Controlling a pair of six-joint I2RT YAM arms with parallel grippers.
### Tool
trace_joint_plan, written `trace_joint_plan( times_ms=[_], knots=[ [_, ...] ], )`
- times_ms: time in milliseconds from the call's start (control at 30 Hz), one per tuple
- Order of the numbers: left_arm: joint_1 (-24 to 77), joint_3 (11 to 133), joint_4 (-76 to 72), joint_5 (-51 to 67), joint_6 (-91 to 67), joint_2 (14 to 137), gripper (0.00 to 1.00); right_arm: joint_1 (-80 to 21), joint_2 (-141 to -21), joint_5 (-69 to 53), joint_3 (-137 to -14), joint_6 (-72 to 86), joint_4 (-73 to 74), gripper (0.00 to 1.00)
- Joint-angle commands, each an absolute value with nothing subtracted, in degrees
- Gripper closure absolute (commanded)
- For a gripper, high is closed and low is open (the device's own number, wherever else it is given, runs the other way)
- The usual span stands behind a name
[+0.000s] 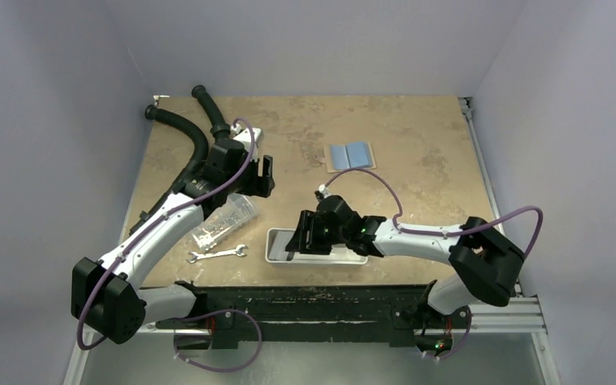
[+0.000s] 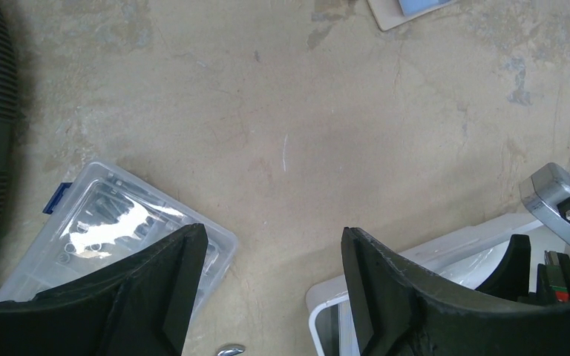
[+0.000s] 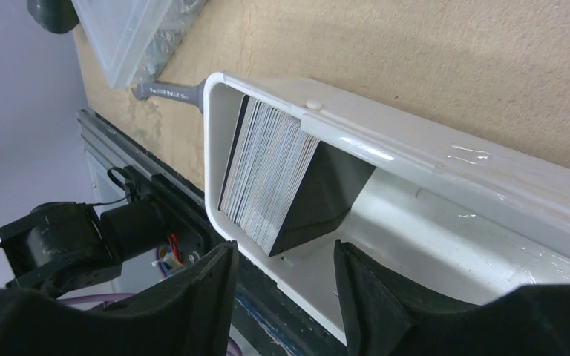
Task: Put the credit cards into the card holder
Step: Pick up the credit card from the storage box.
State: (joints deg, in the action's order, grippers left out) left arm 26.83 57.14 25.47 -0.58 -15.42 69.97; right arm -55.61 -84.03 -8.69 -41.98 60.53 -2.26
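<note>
Where the white tray [image 3: 415, 159] ends, credit cards [image 3: 266, 172] stand stacked inside.

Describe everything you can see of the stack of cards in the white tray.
The stack of cards holds many thin, flat cards packed face to face. They stand on edge, tilted, and lean against one end wall of the white tray. Their edges look pale grey-white, and the exposed front face is dark grey and matte. The stack rests on the tray floor. The right gripper hangs open in front of the stack, not gripping it.
</note>
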Motion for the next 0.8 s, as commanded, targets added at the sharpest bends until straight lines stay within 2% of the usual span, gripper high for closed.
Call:
trace_joint_plan(
  times_ms=[0,167,433,767],
  knots=[
    [25.77,56.41,21.78,-0.9,-15.03,67.69,0.28,-55.99,-85.62,-10.07,-44.65,61.51,-4.9,0.44],
    [25.7,56.38,22.1,-0.53,-14.82,68.38,0.28,-55.9,-87.12,-10.03,-45.35,61.43,-5.11,0.5],
    [25.66,56.08,22.15,-0.53,-14.6,68.72,0.28,-55.9,-88.88,-11.25,-45.5,61.26,-6.02,0.54],
    [25.58,56.07,22.12,-0.26,-14.51,69.51,0.28,-55.4,-86.14,-10.14,-42.85,62.24,-6.64,0.55]
  ],
)
